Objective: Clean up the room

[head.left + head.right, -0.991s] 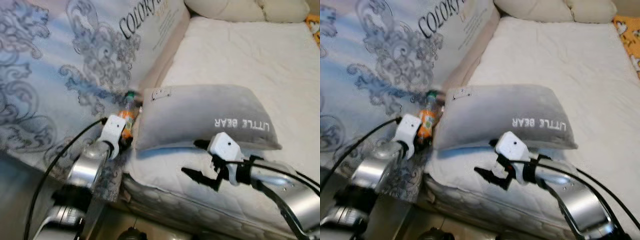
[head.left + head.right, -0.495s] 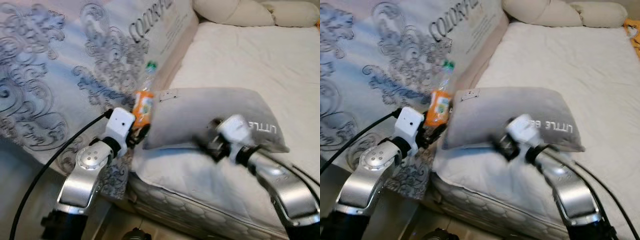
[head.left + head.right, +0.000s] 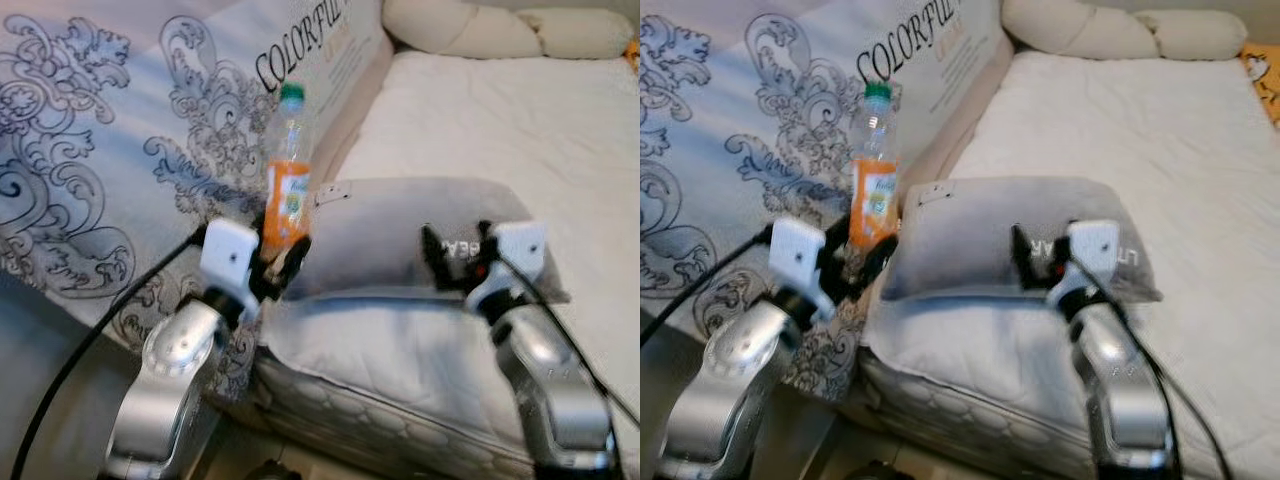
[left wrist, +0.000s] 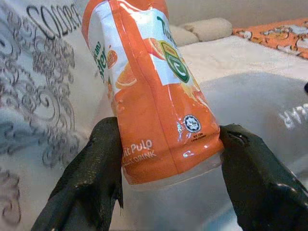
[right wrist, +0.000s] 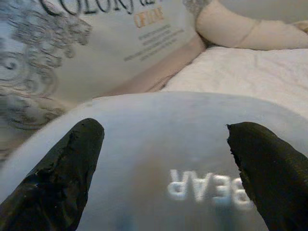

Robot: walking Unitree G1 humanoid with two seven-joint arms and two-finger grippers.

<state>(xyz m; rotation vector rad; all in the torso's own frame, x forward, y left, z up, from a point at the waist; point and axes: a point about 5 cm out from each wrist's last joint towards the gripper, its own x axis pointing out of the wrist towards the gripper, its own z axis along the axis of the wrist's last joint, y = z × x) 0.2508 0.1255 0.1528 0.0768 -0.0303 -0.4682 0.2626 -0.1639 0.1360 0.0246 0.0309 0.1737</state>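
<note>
Now the left gripper point(image 4: 163, 159) holds the clear plastic bottle with orange label and green cap point(image 3: 286, 180) upright, its black fingers point(image 4: 91, 178) closed on the lower part, probably to carry it off the white bed point(image 3: 520, 130). The right gripper point(image 5: 163, 159) has fingers spread wide, with the grey "LITTLE BEAR" pillow point(image 3: 980, 225) lying between and beyond them, untouched.

Cream bed point(image 3: 520, 120) — grey pillow point(image 3: 390, 235), cream pillows point(image 3: 470, 25) at head

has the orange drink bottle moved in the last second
Yes. The left gripper has lifted the orange drink bottle from low beside the grey pillow to upright above it.
</note>
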